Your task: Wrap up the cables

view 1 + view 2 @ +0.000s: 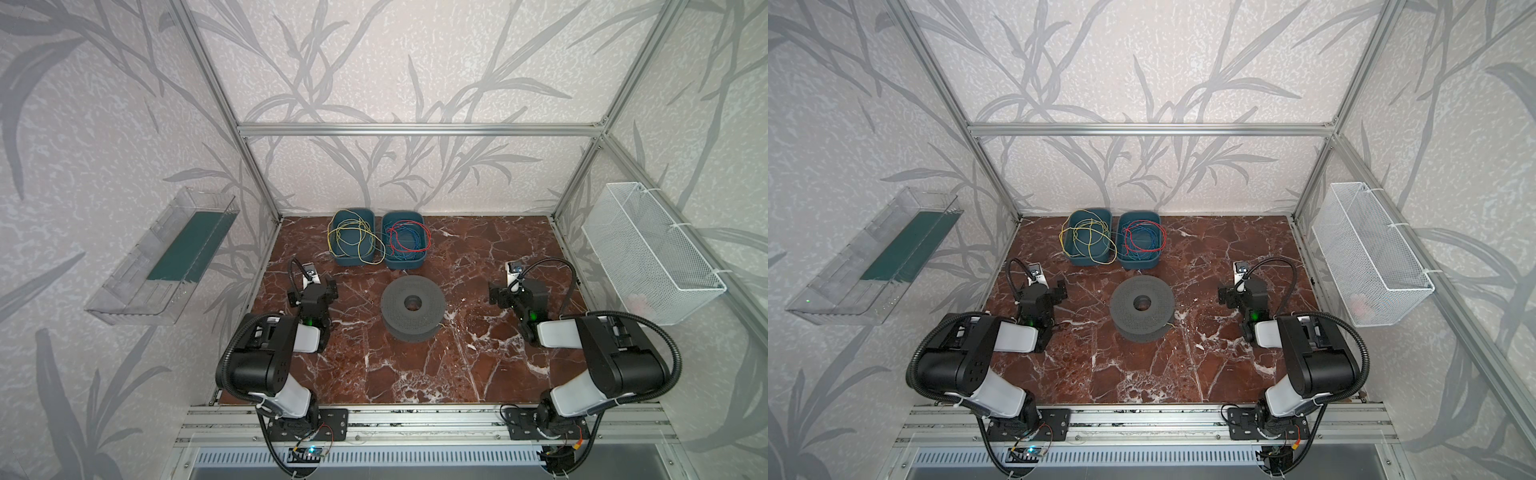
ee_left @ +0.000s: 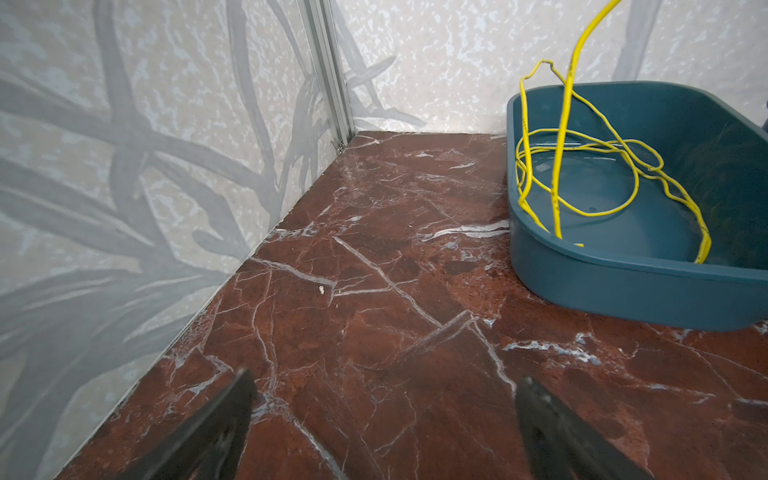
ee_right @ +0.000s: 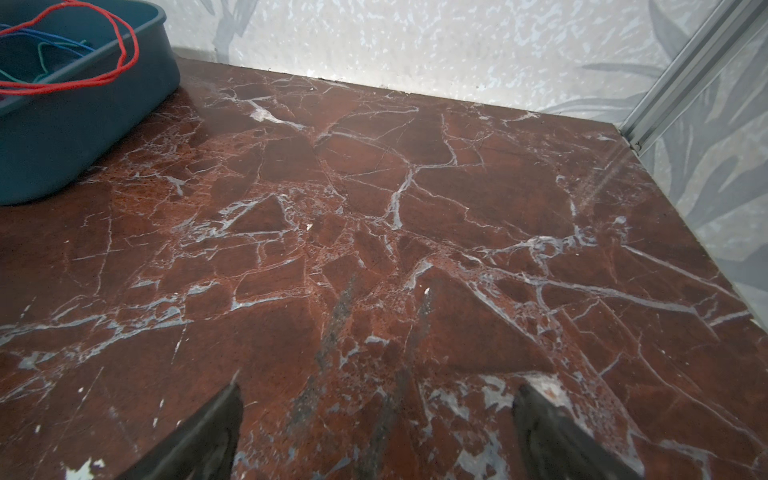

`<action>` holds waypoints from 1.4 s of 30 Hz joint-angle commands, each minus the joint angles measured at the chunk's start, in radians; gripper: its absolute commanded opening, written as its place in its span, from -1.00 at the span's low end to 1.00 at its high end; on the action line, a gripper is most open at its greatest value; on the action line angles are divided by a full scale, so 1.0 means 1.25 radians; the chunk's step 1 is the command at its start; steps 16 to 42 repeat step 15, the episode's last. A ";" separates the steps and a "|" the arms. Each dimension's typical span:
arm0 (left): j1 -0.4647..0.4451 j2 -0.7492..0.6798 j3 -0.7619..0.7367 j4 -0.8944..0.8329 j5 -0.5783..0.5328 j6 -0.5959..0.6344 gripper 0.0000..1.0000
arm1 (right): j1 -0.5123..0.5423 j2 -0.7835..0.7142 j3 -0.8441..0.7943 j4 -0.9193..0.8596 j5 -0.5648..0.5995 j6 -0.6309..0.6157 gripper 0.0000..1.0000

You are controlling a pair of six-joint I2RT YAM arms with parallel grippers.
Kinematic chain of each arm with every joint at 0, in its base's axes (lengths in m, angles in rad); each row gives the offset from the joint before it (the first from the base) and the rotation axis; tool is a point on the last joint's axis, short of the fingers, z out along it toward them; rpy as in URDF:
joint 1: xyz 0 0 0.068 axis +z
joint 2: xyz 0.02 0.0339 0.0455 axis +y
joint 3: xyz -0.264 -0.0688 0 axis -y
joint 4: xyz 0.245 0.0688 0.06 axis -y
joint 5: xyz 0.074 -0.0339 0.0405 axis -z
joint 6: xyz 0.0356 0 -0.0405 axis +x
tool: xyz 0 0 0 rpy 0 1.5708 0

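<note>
Two arms work this table, one at each side, and neither hand holds anything. The left gripper (image 2: pixel 384 390) has its jaws spread wide, with only bare marble between them. The right gripper (image 3: pixel 376 392) is just as wide apart and just as empty.

I count two teal bins side by side against the back wall, nearly touching. The cables (image 2: pixel 563 166) lie in the left bin (image 1: pixel 349 261) as loose yellow loops. In both top views some loops hang out over its rim, at the left, at the front and toward its neighbour. The right bin (image 1: pixel 405 264) holds a tangle of red and blue wires (image 3: pixel 62 86).

One grey perforated spool (image 1: pixel 392 305) stands on end in the middle of the marble tabletop (image 1: pixel 415 374). It is in front of the bins and between the two grippers, touching neither.

One clear plastic tray (image 1: pixel 137 291) hangs on the left wall and one white mesh basket (image 1: pixel 665 257) on the right. Something pale pink sits low in the basket, too blurred to name.

The spool, tray and basket show only from above. The left wrist view gives what the top views cannot: a yellow strand rising steeply out of the bin, and loops lying flat on its floor. It shows only a sliver of the right bin at its edge. The right wrist view shows that bin's corner with red wire draped over its rim, and no yellow at all.
</note>
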 commanded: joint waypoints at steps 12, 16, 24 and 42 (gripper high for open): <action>0.022 0.001 0.021 -0.013 0.045 -0.023 0.99 | 0.000 -0.018 0.015 -0.001 -0.001 0.000 0.98; 0.022 0.001 0.021 -0.011 0.045 -0.022 0.98 | 0.000 -0.018 0.015 -0.001 -0.001 0.001 0.98; 0.022 0.001 0.021 -0.011 0.045 -0.022 0.98 | 0.000 -0.018 0.015 -0.001 -0.001 0.001 0.98; 0.022 0.001 0.021 -0.011 0.045 -0.022 0.98 | 0.000 -0.018 0.015 -0.001 -0.001 0.001 0.98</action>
